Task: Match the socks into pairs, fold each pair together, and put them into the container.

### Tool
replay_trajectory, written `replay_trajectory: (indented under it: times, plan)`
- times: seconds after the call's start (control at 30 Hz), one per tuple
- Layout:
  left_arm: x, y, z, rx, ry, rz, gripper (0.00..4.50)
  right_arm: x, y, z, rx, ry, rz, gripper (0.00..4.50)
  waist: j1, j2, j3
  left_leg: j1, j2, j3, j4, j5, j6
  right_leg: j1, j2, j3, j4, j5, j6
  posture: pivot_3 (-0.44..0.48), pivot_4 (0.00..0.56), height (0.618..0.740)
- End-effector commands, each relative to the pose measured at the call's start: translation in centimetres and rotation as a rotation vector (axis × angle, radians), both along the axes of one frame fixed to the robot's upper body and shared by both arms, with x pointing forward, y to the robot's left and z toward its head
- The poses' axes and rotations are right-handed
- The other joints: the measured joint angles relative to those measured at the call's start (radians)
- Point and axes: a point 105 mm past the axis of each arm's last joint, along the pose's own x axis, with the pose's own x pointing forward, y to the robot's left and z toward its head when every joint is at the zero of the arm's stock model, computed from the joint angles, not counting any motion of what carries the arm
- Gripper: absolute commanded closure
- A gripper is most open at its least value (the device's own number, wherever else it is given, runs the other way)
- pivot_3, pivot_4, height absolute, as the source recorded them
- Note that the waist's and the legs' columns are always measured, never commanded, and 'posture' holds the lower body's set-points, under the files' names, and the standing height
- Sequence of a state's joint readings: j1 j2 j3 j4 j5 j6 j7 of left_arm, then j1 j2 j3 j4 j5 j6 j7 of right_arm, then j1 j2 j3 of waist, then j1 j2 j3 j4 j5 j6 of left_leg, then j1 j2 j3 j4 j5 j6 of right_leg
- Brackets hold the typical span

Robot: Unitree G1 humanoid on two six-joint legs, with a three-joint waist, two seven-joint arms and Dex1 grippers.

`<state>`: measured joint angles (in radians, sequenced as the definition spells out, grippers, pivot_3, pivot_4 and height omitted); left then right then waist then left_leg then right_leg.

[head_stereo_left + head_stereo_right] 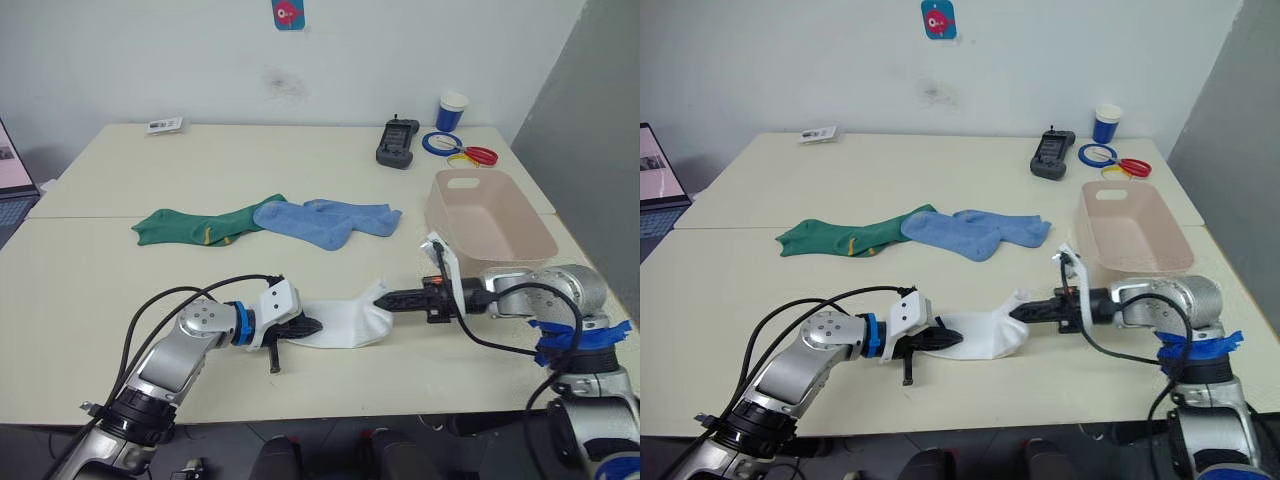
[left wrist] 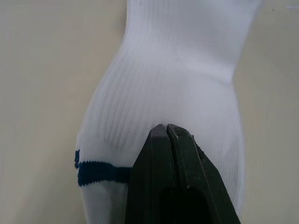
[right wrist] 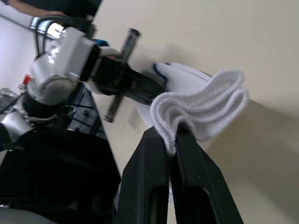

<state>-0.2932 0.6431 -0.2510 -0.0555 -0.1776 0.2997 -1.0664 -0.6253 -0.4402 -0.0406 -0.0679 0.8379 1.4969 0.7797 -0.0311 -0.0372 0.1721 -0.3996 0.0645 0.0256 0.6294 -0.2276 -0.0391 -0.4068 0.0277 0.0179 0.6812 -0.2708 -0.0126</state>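
Just in front of the pink container [image 1: 490, 215] on the worktop [image 1: 300, 170], the white socks [image 1: 345, 320] lie stretched between the two arms: the left pincer [image 1: 310, 326] is clamped on the striped end and the right pincer [image 1: 383, 297] pinches the layered toes at the end nearer the container. They look soft, light and floppy, so they should sag and slip apart unless gripped through all layers at the cuffs. The blue socks [image 1: 330, 220] and green socks [image 1: 200, 225] lie beside the container, farther back than the white pair and clear of any move into it.

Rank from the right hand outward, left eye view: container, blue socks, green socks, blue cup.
From the right hand, shut on the white socks:
1. container, just behind it
2. blue socks, mid-table
3. green socks, farther left
4. blue cup, far right edge
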Motion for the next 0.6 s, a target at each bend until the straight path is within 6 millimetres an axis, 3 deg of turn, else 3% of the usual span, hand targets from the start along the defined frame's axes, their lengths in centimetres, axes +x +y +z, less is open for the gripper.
replay_trajectory:
  times: [0.03,0.2,0.6]
  plan:
    - [-0.1,0.0,-0.9,0.020,0.034,0.012,4.48,0.1,1.6,1.0,0.030,-0.034,0.014,4.50,0.000,0.000,0.000,0.000,0.000,0.000,0.000,0.000,0.000,0.000,0.000,0.000,0.000,0.000,0.000,0.000,0.150,0.740]
    - [0.2,0.1,-0.7,0.020,0.028,0.020,4.48,0.6,4.0,0.7,0.052,-0.034,0.023,4.50,0.000,0.000,0.000,0.000,0.000,0.000,0.000,0.000,0.000,0.000,0.000,0.000,0.000,0.000,0.000,0.000,0.150,0.740]
    - [0.1,0.3,-1.0,0.021,0.028,0.037,4.48,0.6,7.3,-1.0,0.062,-0.014,0.049,4.50,0.000,0.000,0.000,0.000,0.000,0.000,0.000,0.000,0.000,0.000,0.000,0.000,0.000,0.000,0.000,0.000,0.150,0.740]
